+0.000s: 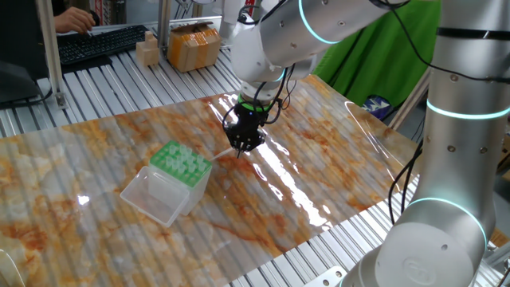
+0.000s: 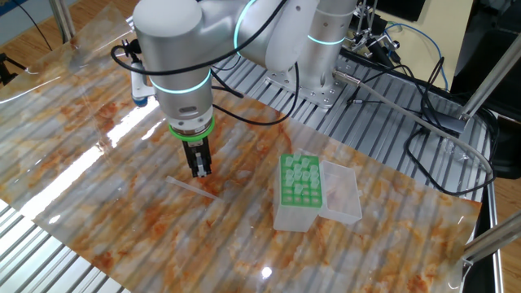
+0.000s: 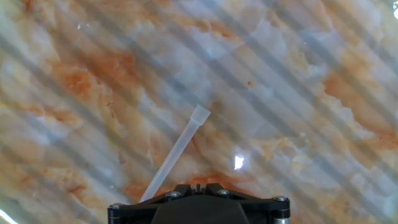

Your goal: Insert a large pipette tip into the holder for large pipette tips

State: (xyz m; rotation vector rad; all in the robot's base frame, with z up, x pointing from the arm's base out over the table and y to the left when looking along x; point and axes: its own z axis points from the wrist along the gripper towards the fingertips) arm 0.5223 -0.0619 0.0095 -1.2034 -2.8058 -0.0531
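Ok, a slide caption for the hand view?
Pipette tip lying flat on the marbled mat, just ahead of the shut gripper.

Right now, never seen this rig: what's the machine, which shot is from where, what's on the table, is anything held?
It is a single silver robot arm ending in a black two-finger gripper pointed straight down. Two pictures come from fixed cameras on different sides of the table; the third is from a camera on the hand, looking down along the fingers. On the marbled orange and white mat lies a thin translucent pipette tip, flat, right under the gripper. Off to the side stands the holder: a clear box with a green perforated rack, lid hinged open. The gripper is shut and seems to hold nothing; the tip lies loose on the mat.
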